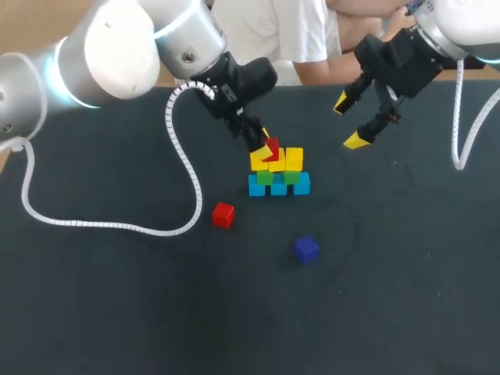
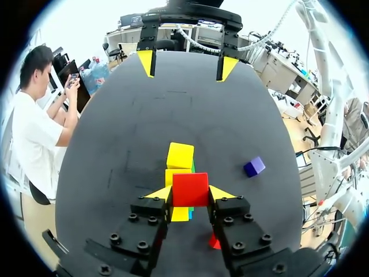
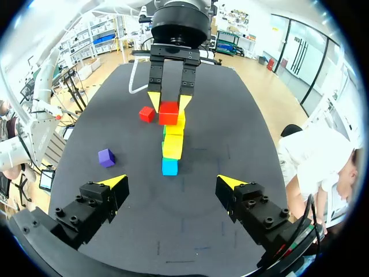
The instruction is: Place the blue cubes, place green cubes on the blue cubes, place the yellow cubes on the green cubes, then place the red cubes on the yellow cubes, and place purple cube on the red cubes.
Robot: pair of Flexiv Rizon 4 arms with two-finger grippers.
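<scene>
closest up, the left gripper (image 2: 191, 195) has its two yellow tips pressed on a red cube (image 2: 190, 186), one tip on each side, so it is clamped on that cube. the held cube is right over the pile (image 1: 278, 173) in the middle of the dark table (image 1: 117, 312); it is hard to tell if it touches the pile. the pile has blue cubes (image 1: 279, 187) in a row at the bottom, green cubes (image 1: 266, 177) on them, and yellow cubes (image 1: 294, 158) on the green ones. a second red cube (image 1: 223, 214) lies alone on the table, near the pile on its left side. the purple cube (image 1: 306, 248) lies alone too, nearer the robot than the pile. the right gripper (image 1: 350, 121) hangs in the air off to the right of the pile, with its fingers wide apart
</scene>
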